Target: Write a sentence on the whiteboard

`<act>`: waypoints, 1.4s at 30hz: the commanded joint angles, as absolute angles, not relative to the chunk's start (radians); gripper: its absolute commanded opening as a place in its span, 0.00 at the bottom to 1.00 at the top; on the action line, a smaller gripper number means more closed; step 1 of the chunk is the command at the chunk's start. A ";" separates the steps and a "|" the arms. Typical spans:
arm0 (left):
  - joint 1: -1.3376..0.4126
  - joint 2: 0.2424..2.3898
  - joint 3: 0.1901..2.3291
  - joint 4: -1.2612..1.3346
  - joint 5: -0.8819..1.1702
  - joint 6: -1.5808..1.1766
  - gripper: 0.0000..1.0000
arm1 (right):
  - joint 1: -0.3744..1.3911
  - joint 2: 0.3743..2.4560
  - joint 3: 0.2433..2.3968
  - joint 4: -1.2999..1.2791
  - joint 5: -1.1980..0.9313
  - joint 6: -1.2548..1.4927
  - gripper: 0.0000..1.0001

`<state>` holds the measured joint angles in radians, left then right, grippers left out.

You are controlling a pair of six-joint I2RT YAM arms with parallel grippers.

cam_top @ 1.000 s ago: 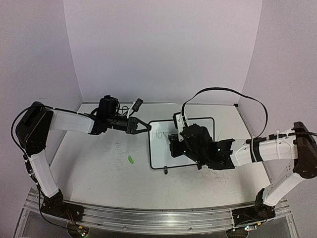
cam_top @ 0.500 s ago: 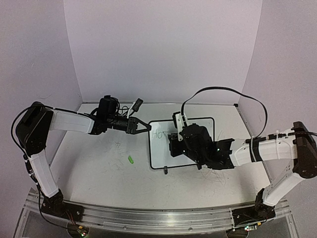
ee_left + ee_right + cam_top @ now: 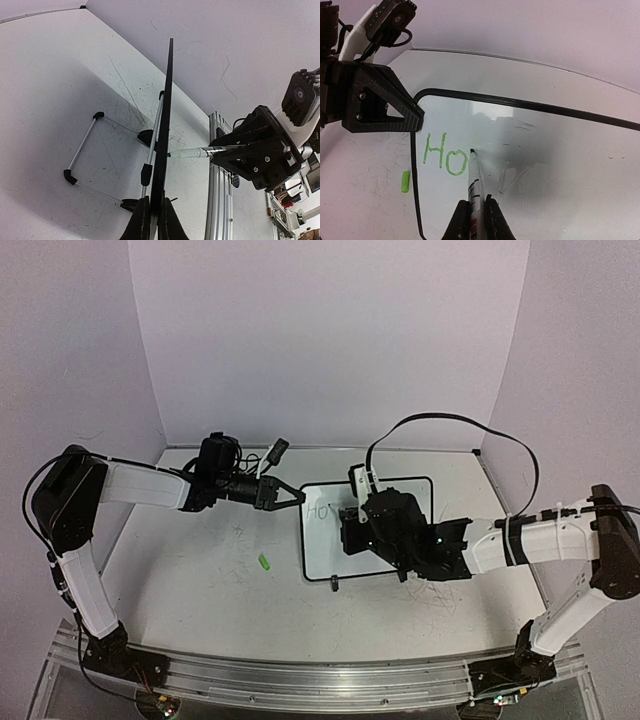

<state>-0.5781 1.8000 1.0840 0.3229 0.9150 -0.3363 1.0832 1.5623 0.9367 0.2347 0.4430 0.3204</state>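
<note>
**Two letters down, the third about to start**

Top external view: the whiteboard (image 3: 325,552) sits on the surface (image 3: 190,580) just right of centre. The left pincer (image 3: 297,497) is clenched on its 10 o'clock corner, steadying it. The right pincer (image 3: 352,530) hangs over the board's middle, and its own bulk hides what it holds. The sentence (image 3: 320,511) is only a faint green start near the 11 o'clock corner. A green cap (image 3: 265,562) lies at 8 o'clock from the board, well apart from it.

Left wrist view: the board shows edge-on, a thin black line running up to 12 o'clock. The left pincer's fingers (image 3: 140,220) clamp either side of that edge at 6 o'clock. A wire stand (image 3: 82,145) props the board from behind, at 9 o'clock. From 3 o'clock a marker (image 3: 192,153) reaches in, tip touching the writing face.

Right wrist view: the right pincer grasps the marker, its barrel rising from 6 o'clock. The lettering reads "Ho". The tip rests on the glossy face at 3 o'clock of the "o", just beside it.

Judgement: the writing is in its earliest stretch, with the first word half done. The next move calls for a short downstroke and bowl for a "p", made with light, even pressure while the left arm braces the board against tipping.
</note>
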 commanded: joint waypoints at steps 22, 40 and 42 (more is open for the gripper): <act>-0.586 1.749 1.084 0.339 0.958 -0.347 0.00 | 1.124 1.558 0.880 0.203 0.438 0.435 0.00; -0.588 1.750 1.085 0.339 0.959 -0.347 0.00 | 1.115 1.486 0.933 0.218 0.462 0.370 0.00; -0.588 1.749 1.083 0.339 0.958 -0.347 0.00 | 1.105 1.502 0.946 0.222 0.460 0.360 0.00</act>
<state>-0.5781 1.8000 1.0840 0.3225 0.9161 -0.3359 1.1221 1.5139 0.8918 0.1948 0.4343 0.3946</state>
